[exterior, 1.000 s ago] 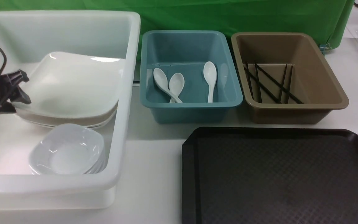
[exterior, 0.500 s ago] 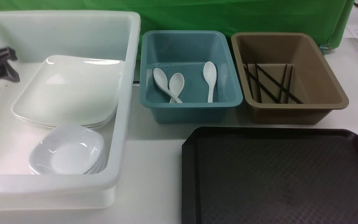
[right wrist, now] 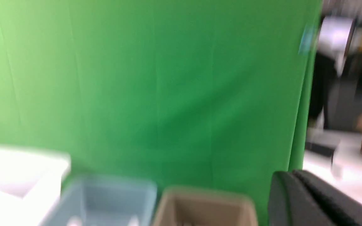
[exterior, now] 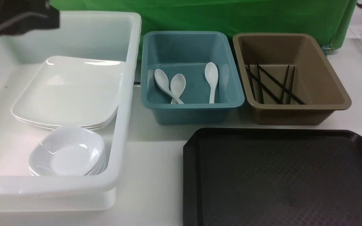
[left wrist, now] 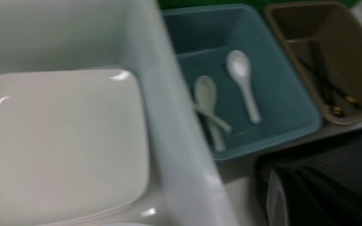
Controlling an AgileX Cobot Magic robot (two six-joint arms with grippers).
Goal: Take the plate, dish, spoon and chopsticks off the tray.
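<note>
The large black plastic tray with cut corners and textured surface is seen bare on the white table, at the near right. The glossy white square plates are stacked inside the big white plastic tub at the left; small deep white dishes are stacked nearer in the same tub. Three white soup spoons are held in the blue plastic bin. The thin black chopsticks are held in the brown plastic bin. A dark blurred part of the left arm is seen over the tub's far left corner. Both grippers' jaws are closed together with nothing between them; neither pair is clearly seen.
</note>
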